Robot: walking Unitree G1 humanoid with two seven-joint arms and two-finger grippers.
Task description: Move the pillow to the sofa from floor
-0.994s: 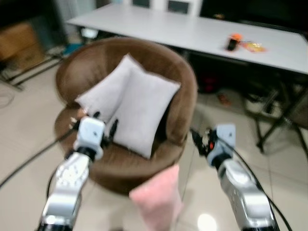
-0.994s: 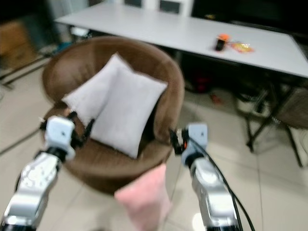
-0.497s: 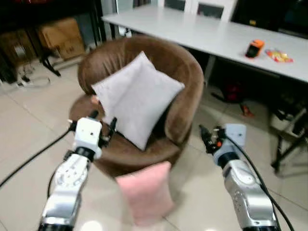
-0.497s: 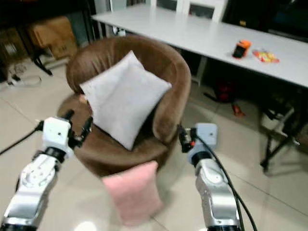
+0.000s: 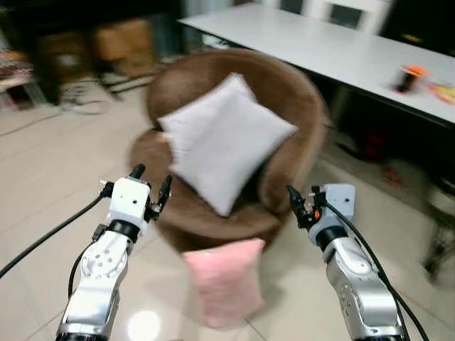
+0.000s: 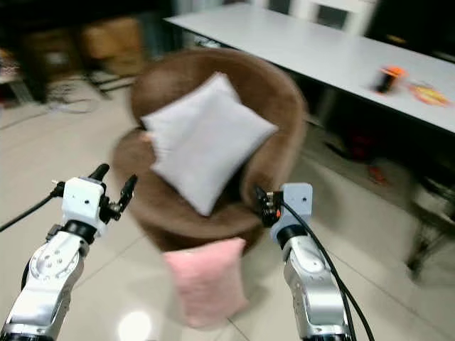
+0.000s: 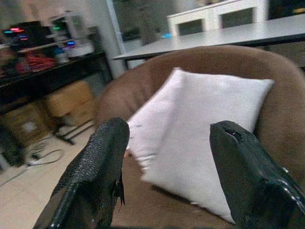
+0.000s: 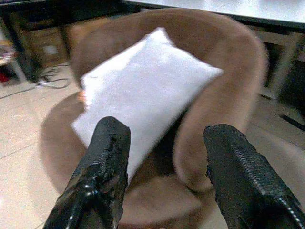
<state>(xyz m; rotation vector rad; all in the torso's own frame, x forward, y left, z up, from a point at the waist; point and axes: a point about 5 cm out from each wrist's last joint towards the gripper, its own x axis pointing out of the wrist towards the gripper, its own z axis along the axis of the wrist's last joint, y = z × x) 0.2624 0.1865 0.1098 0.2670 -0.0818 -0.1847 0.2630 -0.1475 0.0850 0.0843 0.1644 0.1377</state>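
Pink pillow (image 5: 224, 283) stands on the tiled floor (image 5: 43, 213), leaning against the front of the brown round sofa (image 5: 284, 114), at 6 o'clock from it. White pillow (image 5: 227, 142) rests on the sofa seat. Left gripper (image 5: 151, 183) hovers at the sofa's 8 o'clock, fingers spread, empty. Right gripper (image 5: 293, 201) hovers at its 4 o'clock, fingers spread, empty. Grey table (image 5: 334, 50) stands at 12 o'clock.

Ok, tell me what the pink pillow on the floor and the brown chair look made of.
Pink pillow: soft matte fabric, seemingly plush; edges look fuzzy, though the picture is blurred. Brown chair: probably suede-like or velvety upholstery, matte with soft shading and no shine.
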